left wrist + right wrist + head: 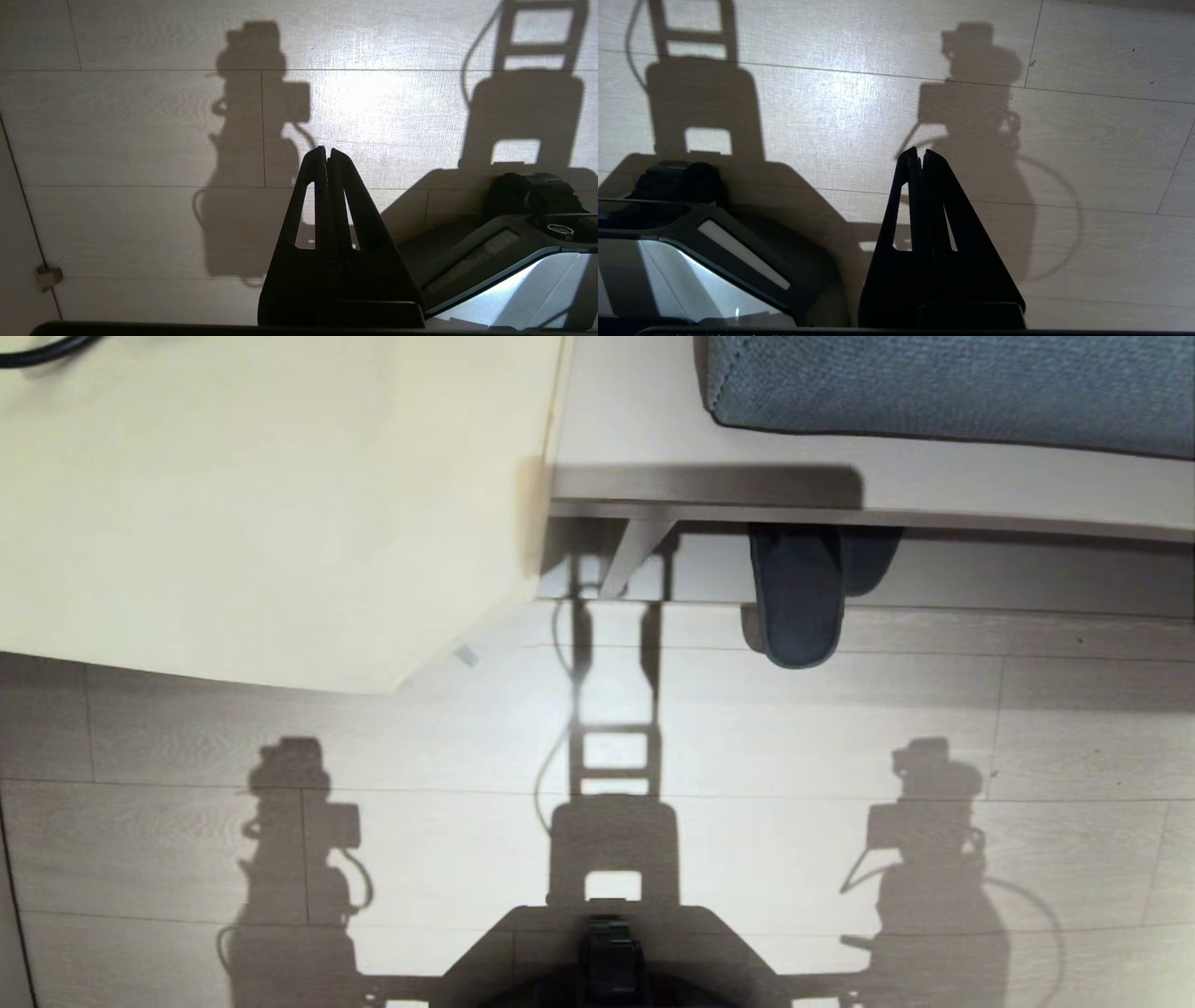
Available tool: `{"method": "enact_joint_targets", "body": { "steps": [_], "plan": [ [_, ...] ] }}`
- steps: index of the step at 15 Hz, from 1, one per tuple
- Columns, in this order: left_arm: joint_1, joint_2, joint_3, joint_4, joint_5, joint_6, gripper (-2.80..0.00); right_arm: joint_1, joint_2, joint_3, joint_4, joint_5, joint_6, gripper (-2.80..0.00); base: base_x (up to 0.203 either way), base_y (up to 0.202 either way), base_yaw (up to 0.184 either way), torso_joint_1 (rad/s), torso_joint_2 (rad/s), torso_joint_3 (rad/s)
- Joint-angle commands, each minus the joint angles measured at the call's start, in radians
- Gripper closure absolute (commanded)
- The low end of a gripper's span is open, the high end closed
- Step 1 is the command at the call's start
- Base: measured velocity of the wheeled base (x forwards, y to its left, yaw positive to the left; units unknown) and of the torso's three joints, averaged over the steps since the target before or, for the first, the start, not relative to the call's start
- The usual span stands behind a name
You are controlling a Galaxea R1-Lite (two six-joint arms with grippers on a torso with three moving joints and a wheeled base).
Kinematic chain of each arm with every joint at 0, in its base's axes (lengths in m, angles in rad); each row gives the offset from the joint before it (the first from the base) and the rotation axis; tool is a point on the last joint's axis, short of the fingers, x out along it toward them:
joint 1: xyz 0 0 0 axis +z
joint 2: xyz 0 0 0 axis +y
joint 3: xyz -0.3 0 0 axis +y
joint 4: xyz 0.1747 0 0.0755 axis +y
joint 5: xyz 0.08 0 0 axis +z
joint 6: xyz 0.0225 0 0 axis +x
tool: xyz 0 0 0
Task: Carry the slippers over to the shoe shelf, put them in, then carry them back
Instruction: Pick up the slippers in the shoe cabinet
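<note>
Right now both my left gripper (327, 156) and right gripper (920, 156) have closed, empty fingers; I should approach the slippers (798, 602) squarely, opening first.

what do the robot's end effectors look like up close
Both look alike. The left end effector has two matte black fingers, each a long tapering wedge with a slim triangular cut-out near its base, rising from a black block. The right end effector has the same black wedge fingers and cut-outs. No markings or cables show on either; looping cables appear only in the arms' shadows on the floor.
</note>
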Motion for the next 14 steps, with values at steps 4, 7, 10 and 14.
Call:
{"method": "enact_joint_targets", "body": {
  "steps": [4, 7, 10, 14],
  "plan": [
    [0.000, 0.000, 0.000, 0.001, 0.000, 0.001, 0.00, 0.000, 0.000, 0.000, 0.000, 0.000, 0.000, 0.00, 0.000, 0.000, 0.000, 0.003, 0.00, -0.047],
    [0.000, 0.000, 0.000, 0.001, 0.001, 0.001, 0.00, 0.000, 0.000, 0.000, 0.000, 0.000, 0.000, 0.00, 0.000, 0.000, 0.000, 0.000, 0.00, 0.000],
    [0.000, 0.000, 0.000, 0.001, 0.001, -0.004, 0.00, 0.000, 0.000, 0.000, 0.000, 0.000, 0.000, 0.00, 0.000, 0.000, 0.000, 0.000, 0.00, 0.000],
    [0.000, 0.000, 0.000, 0.001, 0.001, -0.002, 0.00, 0.000, 0.000, 0.000, 0.000, 0.000, 0.000, 0.00, 0.000, 0.000, 0.000, 0.004, 0.00, 0.059]
  ]
}}
